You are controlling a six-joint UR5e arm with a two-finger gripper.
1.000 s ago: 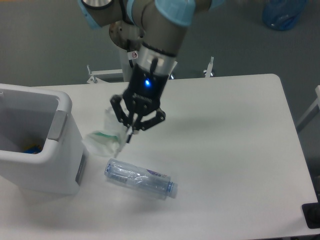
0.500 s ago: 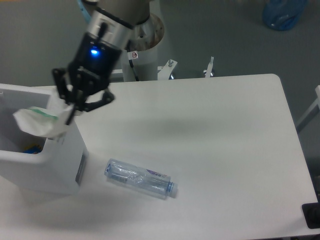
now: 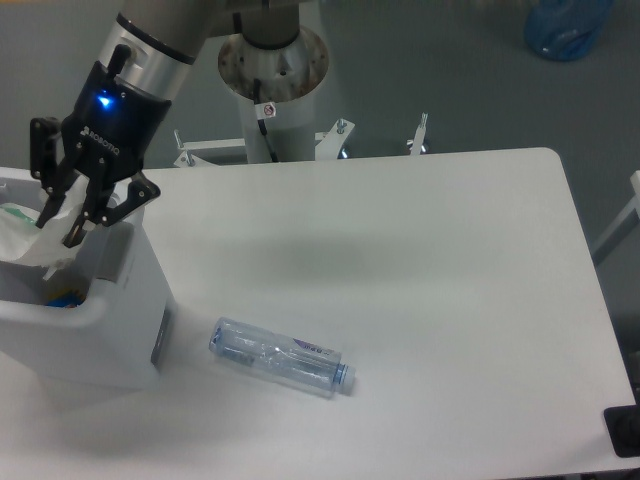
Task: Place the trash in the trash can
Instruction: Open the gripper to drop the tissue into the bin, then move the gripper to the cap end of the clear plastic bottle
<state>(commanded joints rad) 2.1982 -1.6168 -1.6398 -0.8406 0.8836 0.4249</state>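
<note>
The crumpled paper wrapper (image 3: 22, 232) hangs over the open mouth of the trash can (image 3: 110, 330), between the opening fingers of my gripper (image 3: 66, 222). From here I see the white paper with a green mark drooping below the fingertips, partly cut off by the left edge of the view, so I can't say how much of it is inside the rim. I'm letting it go over the opening. Something blue lies at the bottom of the can; I can't make out what.

The crushed plastic bottle (image 3: 282, 357) lies on its side on the table (image 3: 430, 260), cap end pointing away from the bin, well apart from the gripper and just beside the can's right wall.

I judge the first item is nearly done, provided the paper clears the rim. The bottle is left to do, and being clear and dented, it may slip when squeezed
</note>
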